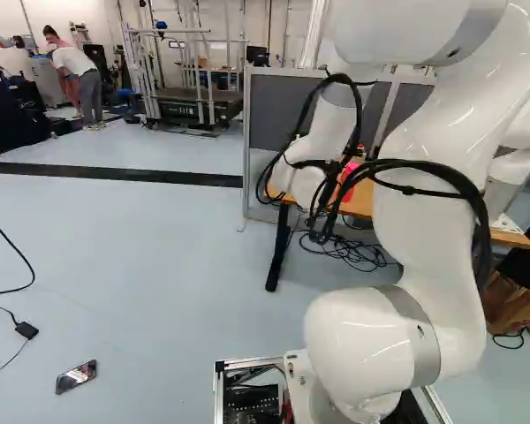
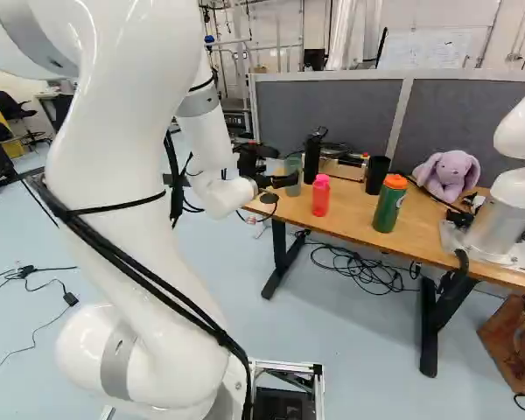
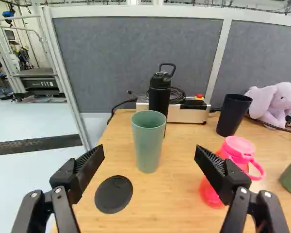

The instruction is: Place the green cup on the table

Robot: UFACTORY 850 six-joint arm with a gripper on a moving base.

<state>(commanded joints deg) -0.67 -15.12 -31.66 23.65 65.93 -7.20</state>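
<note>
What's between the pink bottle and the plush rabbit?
The orange-lidded green bottle and, farther back, the black cup; right base view shows both.

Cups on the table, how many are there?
2. The green cup stands ahead of the open gripper, in front of the black bottle; the black cup is beside the plush rabbit.

Three bottles (image 3: 159, 99), two cups (image 3: 148, 145), one plush rabbit (image 3: 283, 99).
</note>
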